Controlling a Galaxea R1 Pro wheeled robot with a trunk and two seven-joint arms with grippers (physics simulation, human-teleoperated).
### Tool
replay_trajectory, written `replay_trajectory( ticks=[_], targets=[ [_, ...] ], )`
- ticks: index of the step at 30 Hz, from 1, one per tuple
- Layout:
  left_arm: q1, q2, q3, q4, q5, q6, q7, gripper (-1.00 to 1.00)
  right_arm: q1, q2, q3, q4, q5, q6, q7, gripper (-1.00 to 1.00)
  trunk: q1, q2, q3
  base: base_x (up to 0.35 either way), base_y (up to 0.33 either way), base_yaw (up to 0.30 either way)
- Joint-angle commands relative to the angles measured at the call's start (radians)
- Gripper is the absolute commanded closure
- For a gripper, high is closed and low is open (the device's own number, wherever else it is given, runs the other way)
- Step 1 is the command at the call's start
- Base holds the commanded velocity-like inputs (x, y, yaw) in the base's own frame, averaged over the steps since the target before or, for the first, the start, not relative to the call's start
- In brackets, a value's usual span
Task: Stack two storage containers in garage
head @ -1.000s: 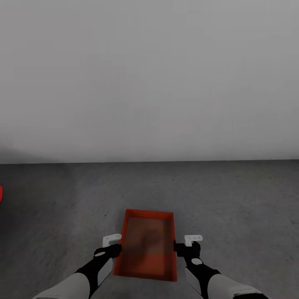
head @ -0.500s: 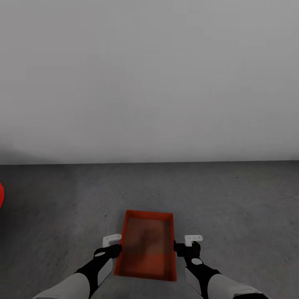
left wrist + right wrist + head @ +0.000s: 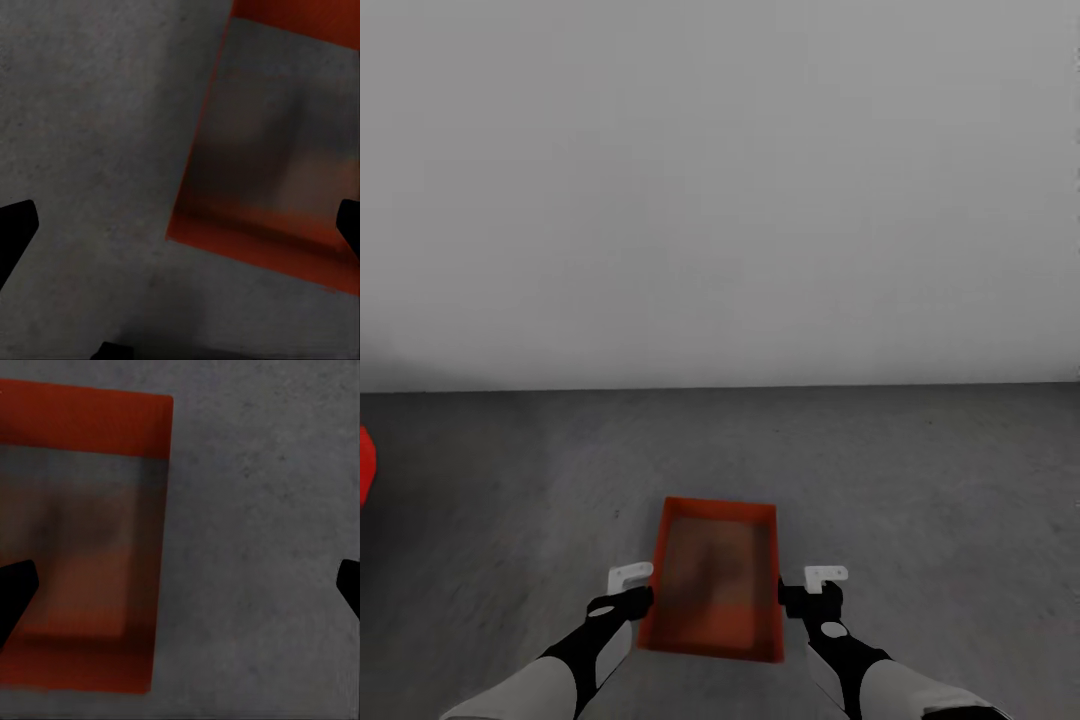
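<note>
The orange-red rectangular open-top container point(image 3: 712, 580) lies lengthwise on the dark concrete floor point(image 3: 920, 480), midway between the spread-open left end effector point(image 3: 628, 592) and right end effector point(image 3: 810, 590).

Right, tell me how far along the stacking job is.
Done: one storage container has reached the garage, over the concrete floor. In hand: it lies between the left pincer and the right pincer, both open; whether it rests on the floor I cannot tell. Left: bring the second container and stack it on top.
</note>
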Motion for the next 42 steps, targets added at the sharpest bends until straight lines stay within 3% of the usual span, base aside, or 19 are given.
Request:
replay_trajectory(
  ticks=[1,42],
  targets=[
    [0.000,0.000,-0.002,0.000,0.009,-0.002,0.003,-1.00,-0.001,0.000,0.006,0.001,0.002,-0.001,-0.007,-1.00,-0.001,0.000,-0.001,-0.323,0.000,0.000],
    [0.000,0.001,-0.001,0.001,0.009,-0.001,0.003,-1.00,-0.001,0.000,0.006,0.001,0.002,-0.001,-0.007,-1.00,-0.001,0.000,-0.001,-0.344,0.000,0.000]
  ],
)
